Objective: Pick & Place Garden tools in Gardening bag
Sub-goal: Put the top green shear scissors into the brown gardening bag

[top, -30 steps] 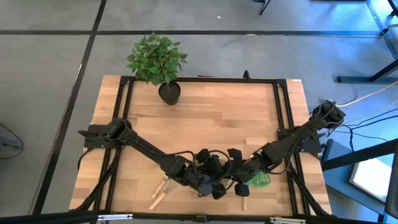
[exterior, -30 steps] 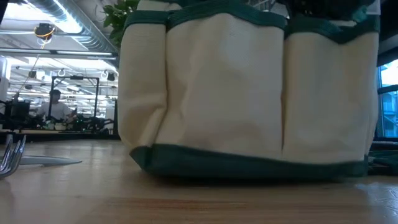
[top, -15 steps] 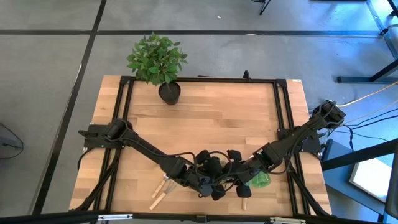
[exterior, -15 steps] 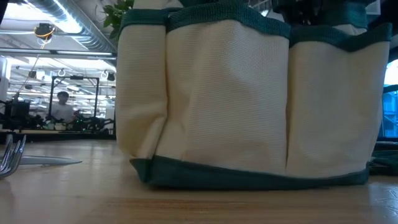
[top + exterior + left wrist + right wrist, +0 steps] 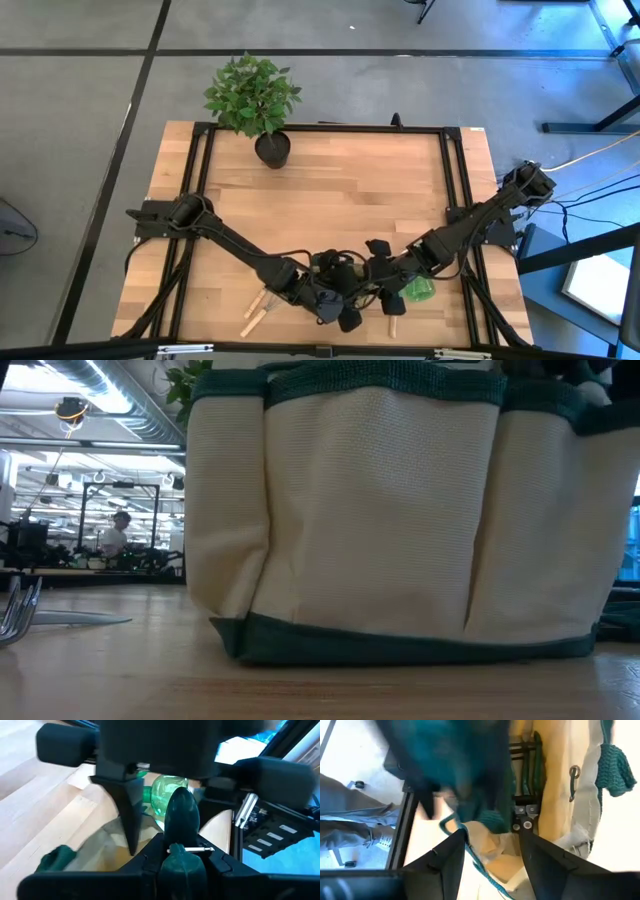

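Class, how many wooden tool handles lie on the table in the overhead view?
3 handles: two side by side at the front, on the left arm's side; one beside the bottle. Others may hide under the arms or in the bag.

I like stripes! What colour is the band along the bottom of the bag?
Dark green, below cream fabric on the bag. The low view shows it best.

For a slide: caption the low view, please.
Cream, green-trimmed gardening bag fills the frame; metal fork tines at the table's left.
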Controlling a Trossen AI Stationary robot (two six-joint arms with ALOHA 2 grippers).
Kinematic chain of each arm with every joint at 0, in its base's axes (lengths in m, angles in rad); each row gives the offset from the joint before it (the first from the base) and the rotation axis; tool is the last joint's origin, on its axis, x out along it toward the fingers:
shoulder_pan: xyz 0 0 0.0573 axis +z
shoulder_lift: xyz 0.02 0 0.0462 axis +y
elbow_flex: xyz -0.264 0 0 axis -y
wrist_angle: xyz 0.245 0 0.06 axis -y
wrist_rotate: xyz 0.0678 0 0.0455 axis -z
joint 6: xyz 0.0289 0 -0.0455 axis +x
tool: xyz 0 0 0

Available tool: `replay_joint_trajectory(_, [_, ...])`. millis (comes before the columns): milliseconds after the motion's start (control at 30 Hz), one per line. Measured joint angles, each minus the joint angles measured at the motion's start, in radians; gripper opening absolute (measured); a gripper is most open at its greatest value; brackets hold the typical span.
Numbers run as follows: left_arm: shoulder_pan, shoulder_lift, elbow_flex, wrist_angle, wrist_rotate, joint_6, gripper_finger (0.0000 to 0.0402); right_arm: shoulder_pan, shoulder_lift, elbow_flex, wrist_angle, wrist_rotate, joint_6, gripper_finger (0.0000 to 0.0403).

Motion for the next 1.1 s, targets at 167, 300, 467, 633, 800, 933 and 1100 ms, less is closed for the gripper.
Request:
replay_joint_trajectory(167, [-0.001, 0.013, 0.001, 0.002, 0.005, 0.006, 0.0062, 0.000, 0.000, 0.000, -0.005, 0.000, 0.002, 0.0181])
replay_joint_trajectory(300, [0.007, 0.025, 0.001, 0.027, 0.021, 0.046, 0.0062, -0.001, 0.000, 0.000, -0.006, -0.002, 0.002, 0.0165])
replay_joint_trajectory(467, [0.018, 0.029, 0.001, 0.037, 0.012, 0.076, 0.0062, -0.001, 0.000, 0.000, -0.011, 0.000, 0.002, 0.0124])
replay_joint_trajectory(633, [0.020, 0.029, 0.001, 0.032, -0.025, 0.088, 0.0062, -0.001, 0.000, 0.000, -0.024, 0.000, 0.004, 0.0076])
replay_joint_trajectory(800, [0.022, 0.029, 0.001, 0.026, -0.069, 0.099, 0.0062, -0.001, 0.000, 0.000, -0.045, -0.008, 0.005, 0.0041])
replay_joint_trajectory(933, [0.023, 0.029, 0.001, 0.018, -0.079, 0.115, 0.0062, -0.001, 0.000, 0.000, -0.056, -0.008, 0.005, 0.0029])
replay_joint_trajectory(1100, [0.024, 0.028, 0.001, 0.007, -0.081, 0.115, 0.0062, -0.001, 0.000, 0.000, -0.058, -0.008, 0.004, 0.0028])
